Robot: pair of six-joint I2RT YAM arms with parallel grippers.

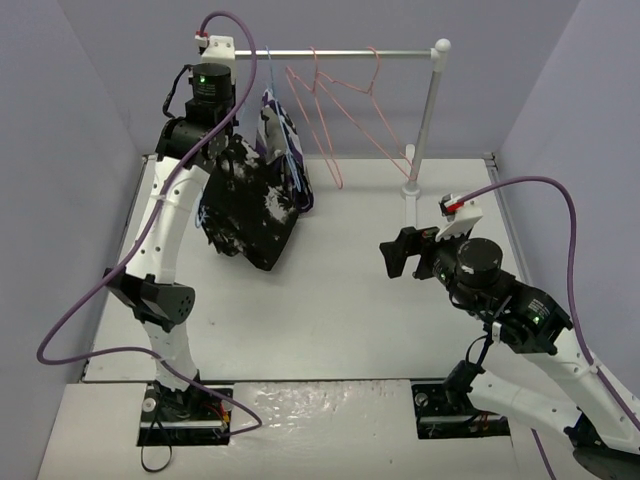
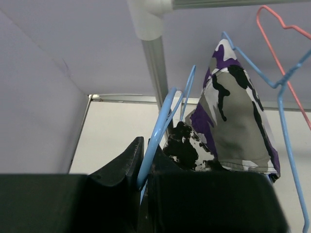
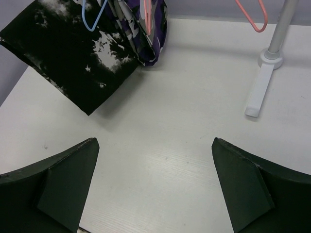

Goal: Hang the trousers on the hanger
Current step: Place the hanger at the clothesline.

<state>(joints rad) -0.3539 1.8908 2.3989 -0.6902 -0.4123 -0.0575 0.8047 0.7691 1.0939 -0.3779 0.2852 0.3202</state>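
Observation:
The trousers [image 1: 250,205], black with white splotches, hang folded over the light-blue hanger [image 2: 158,126] at the left end of the rail. In the left wrist view my left gripper [image 2: 145,145] is shut on the hanger's wire, and a piece of the trousers [image 2: 187,145] shows just past the jaws. The right wrist view has the trousers [image 3: 73,53] at the upper left, with a loop of the hanger [image 3: 92,19] above them. My right gripper [image 1: 400,252] stands open over the table, well to the right of the trousers, and holds nothing.
A purple, white and black garment [image 1: 285,140] hangs on a second blue hanger [image 2: 282,97] right beside the trousers. Pink-red hangers [image 1: 345,110] hang further along the rail [image 1: 340,53]. The rack's post [image 1: 425,120] and its base [image 3: 267,63] stand at the back right.

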